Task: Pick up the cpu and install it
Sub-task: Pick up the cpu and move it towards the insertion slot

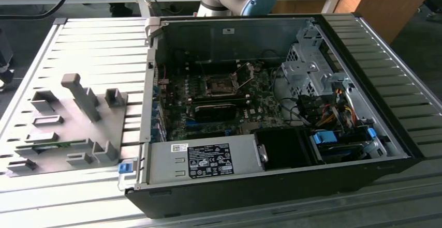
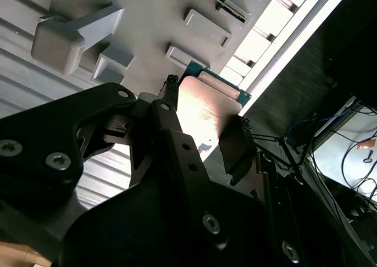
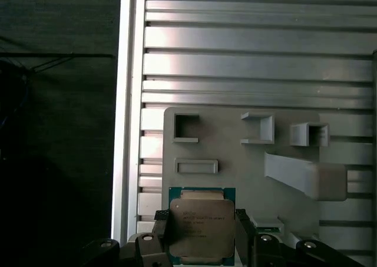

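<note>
smooth silvery metal top on the cpu (image 3: pixel 202 226), matt grey plastic holder (image 3: pixel 230 155), ribbed dull metal table (image 3: pixel 253 61)

The cpu (image 3: pixel 201 227) in the claw (image 3: pixel 201 236)

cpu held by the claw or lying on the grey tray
Held: in both wrist views the claw grips the cpu by its edges, clear of the grey tray.
</note>
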You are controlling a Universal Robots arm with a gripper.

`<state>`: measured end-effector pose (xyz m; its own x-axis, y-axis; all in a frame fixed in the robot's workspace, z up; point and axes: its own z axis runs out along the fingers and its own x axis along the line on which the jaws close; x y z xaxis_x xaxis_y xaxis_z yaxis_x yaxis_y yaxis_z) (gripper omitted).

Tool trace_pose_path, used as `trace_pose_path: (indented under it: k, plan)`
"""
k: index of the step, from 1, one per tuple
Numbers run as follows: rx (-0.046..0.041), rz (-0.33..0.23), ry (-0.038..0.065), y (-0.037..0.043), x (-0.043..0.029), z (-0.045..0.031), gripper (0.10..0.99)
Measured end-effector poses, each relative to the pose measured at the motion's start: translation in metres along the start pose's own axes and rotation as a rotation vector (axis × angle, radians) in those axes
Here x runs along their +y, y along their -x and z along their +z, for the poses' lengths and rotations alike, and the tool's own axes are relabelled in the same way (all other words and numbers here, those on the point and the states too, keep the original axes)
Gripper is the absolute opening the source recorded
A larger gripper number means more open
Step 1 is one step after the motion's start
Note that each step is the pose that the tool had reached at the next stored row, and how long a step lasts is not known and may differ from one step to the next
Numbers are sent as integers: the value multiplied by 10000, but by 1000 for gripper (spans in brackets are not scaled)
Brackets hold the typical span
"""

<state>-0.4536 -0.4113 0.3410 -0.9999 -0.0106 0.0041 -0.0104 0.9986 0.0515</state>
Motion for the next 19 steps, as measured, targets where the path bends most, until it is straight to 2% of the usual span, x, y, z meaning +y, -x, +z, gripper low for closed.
trace_pose_path:
  k: [10,19]
  plan:
    - [1,1,0,0,4,-64,529]
    - [-1,0,0,-1,17,-250,529]
